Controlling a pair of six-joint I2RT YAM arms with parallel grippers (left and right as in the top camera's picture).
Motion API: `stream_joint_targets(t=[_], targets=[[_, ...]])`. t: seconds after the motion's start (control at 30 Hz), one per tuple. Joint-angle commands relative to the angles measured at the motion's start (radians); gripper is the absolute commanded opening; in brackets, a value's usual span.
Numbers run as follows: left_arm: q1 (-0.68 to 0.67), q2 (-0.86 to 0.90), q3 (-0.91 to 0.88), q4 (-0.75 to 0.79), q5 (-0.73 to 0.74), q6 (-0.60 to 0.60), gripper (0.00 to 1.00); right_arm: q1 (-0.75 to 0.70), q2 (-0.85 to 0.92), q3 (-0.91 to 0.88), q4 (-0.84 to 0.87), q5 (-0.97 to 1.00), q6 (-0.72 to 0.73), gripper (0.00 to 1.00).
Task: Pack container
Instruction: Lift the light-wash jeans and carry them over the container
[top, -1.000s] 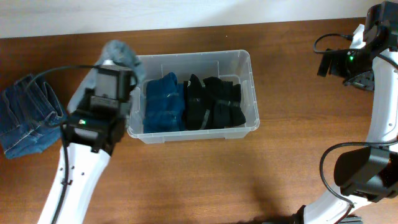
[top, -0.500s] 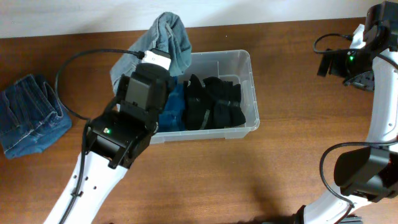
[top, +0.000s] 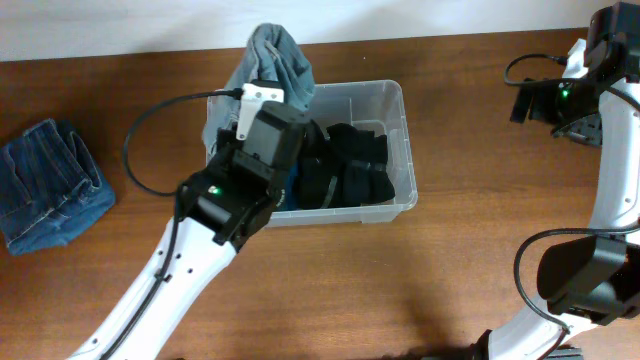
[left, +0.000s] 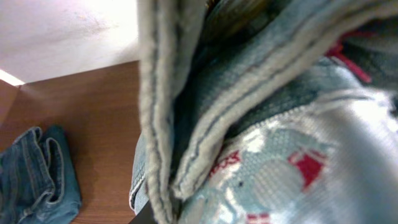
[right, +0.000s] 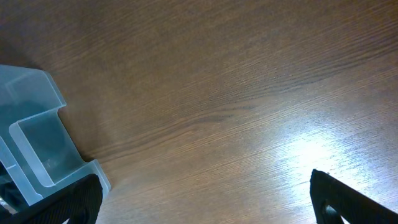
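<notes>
Left arm has swung from beside the container's left end to over it, left gripper clenched on pale jeans. Container mid-table, black garments packed inside. Folded dark jeans lie outside: packing part done, I judge. Right gripper spread wide, empty. Woven label: red marks, unreadable.

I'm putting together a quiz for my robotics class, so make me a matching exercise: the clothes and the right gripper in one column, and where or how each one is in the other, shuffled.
Column one:
1. pale jeans
2. dark blue jeans
3. black clothes
4. right gripper

Column two:
A. inside the container
B. wide open
C. lifted over the container's far left corner
D. folded on the table, far left

Pairs: 1-C, 2-D, 3-A, 4-B
</notes>
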Motion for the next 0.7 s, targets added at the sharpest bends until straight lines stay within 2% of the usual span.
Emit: stream_joint_targets(t=[0.0,0.23,0.37,0.57,0.67], targets=[[-0.024,-0.024,0.038,0.053,-0.095,-0.042,0.01,-0.001,-0.008,0.005,-0.002,0.009,0.0,0.99],[-0.07,-0.019,0.038,-0.006,-0.092,-0.306,0.01,-0.001,-0.008,0.005,-0.002,0.009,0.0,0.99],[-0.073,-0.019,0.041,-0.05,-0.069,-0.348,0.01,-0.001,-0.008,0.005,-0.002,0.009,0.0,0.98],[-0.072,-0.018,0.053,-0.111,-0.056,-0.349,0.0,-0.001,-0.008,0.005,-0.002,0.009,0.0,0.99],[-0.071,-0.016,0.088,-0.117,0.01,-0.341,0.01,-0.001,-0.008,0.005,-0.002,0.009,0.0,0.99]])
